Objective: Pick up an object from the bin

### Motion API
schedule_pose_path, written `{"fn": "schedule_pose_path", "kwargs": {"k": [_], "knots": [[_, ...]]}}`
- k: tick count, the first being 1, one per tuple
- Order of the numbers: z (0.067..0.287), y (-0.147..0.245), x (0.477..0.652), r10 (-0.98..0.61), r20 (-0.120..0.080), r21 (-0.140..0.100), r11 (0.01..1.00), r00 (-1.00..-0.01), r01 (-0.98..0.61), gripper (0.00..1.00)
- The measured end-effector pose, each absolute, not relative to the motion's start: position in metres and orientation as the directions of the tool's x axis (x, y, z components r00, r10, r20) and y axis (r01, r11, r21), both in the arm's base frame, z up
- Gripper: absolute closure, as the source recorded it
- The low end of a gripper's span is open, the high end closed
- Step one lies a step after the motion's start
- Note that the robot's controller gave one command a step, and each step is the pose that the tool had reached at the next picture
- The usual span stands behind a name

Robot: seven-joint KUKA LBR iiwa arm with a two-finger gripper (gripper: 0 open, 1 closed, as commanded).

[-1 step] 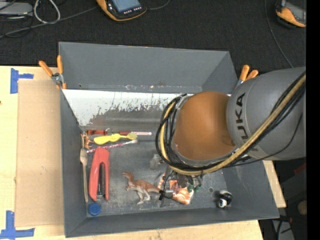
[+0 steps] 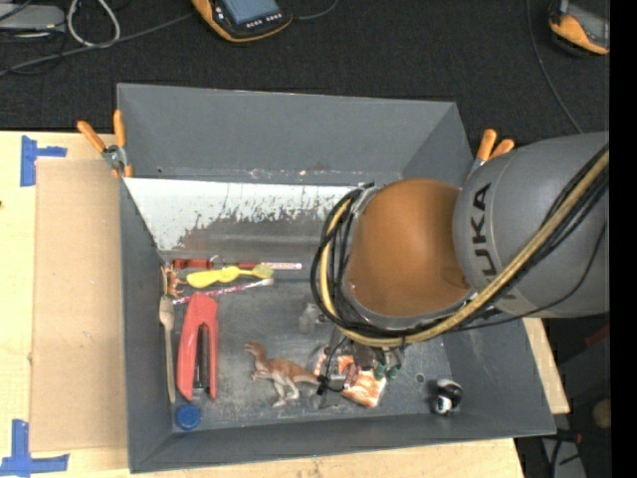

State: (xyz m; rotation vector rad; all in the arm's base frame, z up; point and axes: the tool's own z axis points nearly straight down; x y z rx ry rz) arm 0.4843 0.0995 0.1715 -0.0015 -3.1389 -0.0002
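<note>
Gripper (image 2: pixel 341 368) beside brown dinosaur (image 2: pixel 278 371)

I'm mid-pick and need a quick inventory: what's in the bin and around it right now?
bin: one, grey metal, centre of view
stapler-like tool: one, red and black, left of the bin floor
long yellow thing: one, yellow, floor's upper left, above the red tool
round cap: one, blue, lower left corner
toy dinosaur: one, brown, lower centre
crumpled shiny piece: one, copper-orange, right of the dinosaur
small round thing: one, black and white, lower right
handheld units: two, orange and black, outside the bin, top and top right
arm: one, grey, from the right
wrist cover: one, orange
gripper: one, dark, over the crumpled piece
</note>
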Motion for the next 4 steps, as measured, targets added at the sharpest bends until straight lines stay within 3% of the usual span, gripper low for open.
{"fn": "schedule_pose_path", "kwargs": {"k": [1,2,3,4], "knots": [[0.135,0.09,0.486,-0.103,-0.002,0.001,0.995,-0.995,-0.103,0.0],[0.112,0.085,0.483,-0.136,0.012,0.0,0.991,-0.991,-0.136,0.0],[0.134,0.071,0.479,0.061,0.007,-0.001,0.998,-0.998,0.061,0.0],[0.111,0.071,0.48,-0.026,0.011,0.0,1.0,-1.0,-0.026,0.0]]}}
